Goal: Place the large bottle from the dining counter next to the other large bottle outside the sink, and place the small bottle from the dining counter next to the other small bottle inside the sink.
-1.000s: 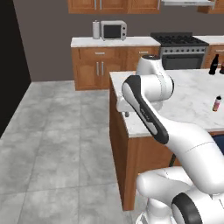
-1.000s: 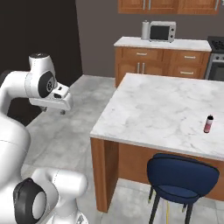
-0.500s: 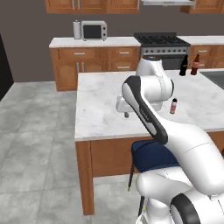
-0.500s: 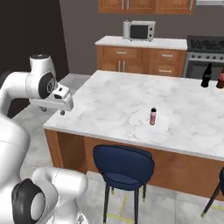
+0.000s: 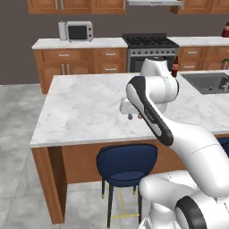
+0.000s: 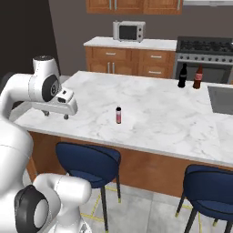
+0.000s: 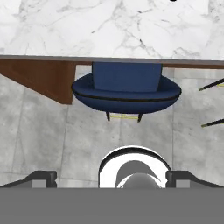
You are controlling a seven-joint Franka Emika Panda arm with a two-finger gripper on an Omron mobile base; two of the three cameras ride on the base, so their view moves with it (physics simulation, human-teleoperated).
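Step in hand, as I judge it: approach. Nothing is picked up; both dining-counter bottles stand untouched.

My pincer (image 6: 55,114) is released, fingers spread wide and empty, hanging by the near left part of the dining counter (image 6: 154,123) just outside its front edge. In the hand view I look down on a dark blue stool (image 7: 126,89) tucked under that edge, with marble at 12 o'clock.

Going left to right in the right base view:
- the small bottle (image 6: 119,115), pink-red with a dark cap, stands upright alone mid-counter, at about 3 o'clock from my pincer and well apart from it.
- the large bottle (image 6: 182,75), black, stands at the counter's far side, just beside the other large bottle (image 6: 198,77), red-brown, at its 3 o'clock. I cannot tell whether they touch.
- the sink (image 6: 221,99) lies at the right edge, with the basin's inside partly out of frame.

Next move, my judgement: swing toward 3 o'clock and come down around the small bottle's body.

Room: open marble lies all round the small bottle, so my sweep is free. Risks are tipping so slim a bottle and the counter's front edge with the stools below.
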